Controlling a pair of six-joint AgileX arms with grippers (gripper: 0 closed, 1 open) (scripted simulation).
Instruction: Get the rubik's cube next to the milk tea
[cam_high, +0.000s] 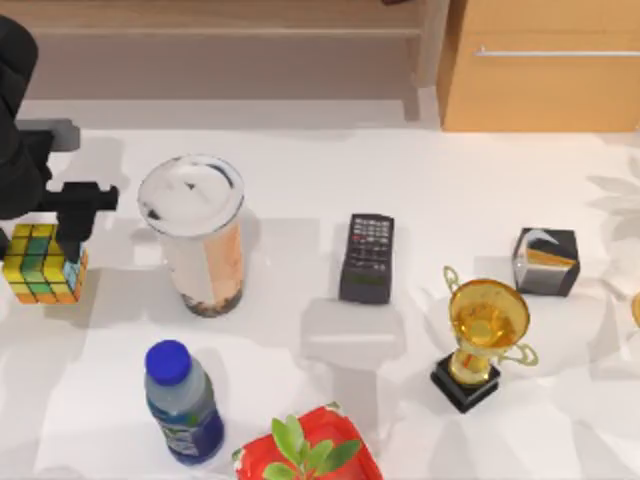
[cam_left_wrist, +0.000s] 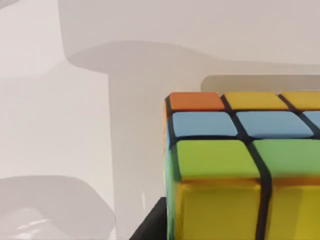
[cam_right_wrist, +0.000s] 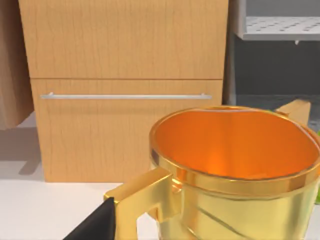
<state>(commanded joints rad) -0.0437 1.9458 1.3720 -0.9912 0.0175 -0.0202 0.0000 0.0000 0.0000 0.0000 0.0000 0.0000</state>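
at table's left, left gripper (cam_high: 62, 243) on rubik's cube (cam_high: 44, 264), milk tea (cam_high: 196, 236) near

— What sits on the white table (cam_high: 330, 165)?

— Take the remote (cam_high: 367, 257) as the mark. To its left stands the milk tea (cam_high: 196, 236); further left, near the edge, the rubik's cube (cam_high: 44, 264).

— And to the right?

— A black-and-orange box (cam_high: 546, 261), with a gold trophy (cam_high: 483, 342) right of the remote and nearer the front. Front-left of it — a blue-capped bottle (cam_high: 183, 403) and a red pot with a green plant (cam_high: 308, 455).
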